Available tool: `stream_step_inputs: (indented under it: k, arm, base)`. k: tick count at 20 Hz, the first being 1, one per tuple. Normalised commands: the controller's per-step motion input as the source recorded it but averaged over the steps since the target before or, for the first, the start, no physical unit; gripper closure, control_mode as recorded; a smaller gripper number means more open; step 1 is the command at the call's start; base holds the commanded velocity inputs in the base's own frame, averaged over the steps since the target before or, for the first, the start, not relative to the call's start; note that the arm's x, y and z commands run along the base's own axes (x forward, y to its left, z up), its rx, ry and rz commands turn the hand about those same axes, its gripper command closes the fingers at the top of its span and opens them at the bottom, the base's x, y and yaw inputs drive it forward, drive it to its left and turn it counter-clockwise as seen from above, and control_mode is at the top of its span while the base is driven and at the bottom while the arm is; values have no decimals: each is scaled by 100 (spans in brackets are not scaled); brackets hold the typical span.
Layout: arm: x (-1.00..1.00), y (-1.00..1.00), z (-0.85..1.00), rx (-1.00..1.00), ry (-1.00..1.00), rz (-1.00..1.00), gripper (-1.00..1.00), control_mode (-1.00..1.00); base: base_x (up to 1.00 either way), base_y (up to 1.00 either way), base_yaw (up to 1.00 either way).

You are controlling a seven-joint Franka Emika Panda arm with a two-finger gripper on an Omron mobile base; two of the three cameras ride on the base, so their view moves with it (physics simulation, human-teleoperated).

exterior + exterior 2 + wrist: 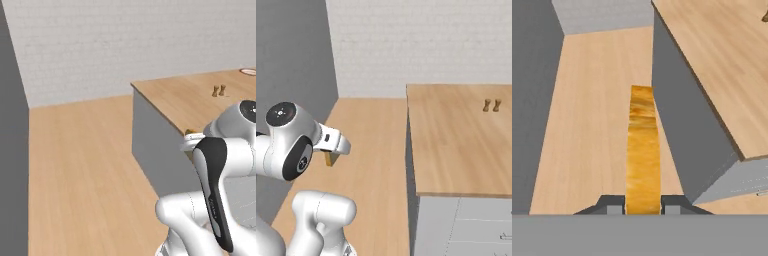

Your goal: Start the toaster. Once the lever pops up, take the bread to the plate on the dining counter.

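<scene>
A: Bread (643, 150) stood edge-on in the hand view, pinched between the jaws, whose two dark fingertips (614, 204) pressed its lower sides. What lay around it?

B: Wood floor (594, 115) below, a grey wall (532, 100) to one side, and the grey flank of the dining counter to the other, its light-wood tabletop (722, 65) running off the frame. The slice's face was turned away, so just its golden crust edge showed.

A: And the left base view?

B: The white arm covered most of the lower right. A small tan corner of the bread (190, 133) peeked past the wrist, beside the counter's near edge; the jaws themselves were hidden behind the arm. Two small brown things (218, 90) stood on the tabletop (185, 97), too small to identify. A red-brown rim of the plate (248, 71) was cut off at the right edge.

A: The right base view?

B: The gripper (332, 155) pointed down over the floor, left of the counter, with the bread (331, 158) a tan stub under it. No readable writing anywhere.
</scene>
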Motion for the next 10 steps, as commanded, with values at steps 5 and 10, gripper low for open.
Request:
stream_step_inputs:
  k: [5, 10]
  arm:
    - [0, 0, 0, 0, 0, 0, 100, 100]
    - [0, 0, 0, 0, 0, 0, 100, 100]
  base:
    - [100, 87, 2]
    - [100, 64, 0]
